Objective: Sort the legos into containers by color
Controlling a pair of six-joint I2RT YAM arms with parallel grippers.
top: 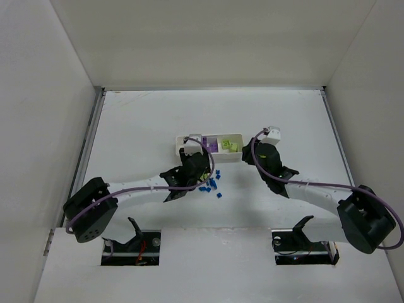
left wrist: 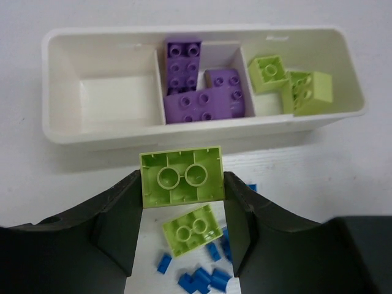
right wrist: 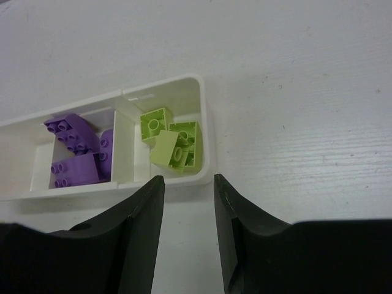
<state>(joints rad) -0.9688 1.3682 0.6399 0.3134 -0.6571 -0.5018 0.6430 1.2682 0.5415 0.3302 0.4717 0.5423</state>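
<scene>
left tool [left wrist: 182,184] pinching lime-green brick [left wrist: 182,176], near side of tray [left wrist: 92,131], mid-tabletop. right tool [right wrist: 188,190] jaws apart, holding nothing, at tray's green end. blue bits [left wrist: 185,282] loose below.

The top camera is hanging above and behind me, looking down over the whole table [top: 284,126] from well away. My left wrist camera is riding behind my left gripper [left wrist: 182,184], looking past the lime-green brick [left wrist: 180,168] between its fingers, near the tray [left wrist: 92,136] and facing its long side. My right wrist camera is looking past my right gripper [right wrist: 187,184] at the tray's right end, at a slant. Both wrist views are sharing its middle and right compartments. From above it is showing small, so I am only roughly making them out.
</scene>
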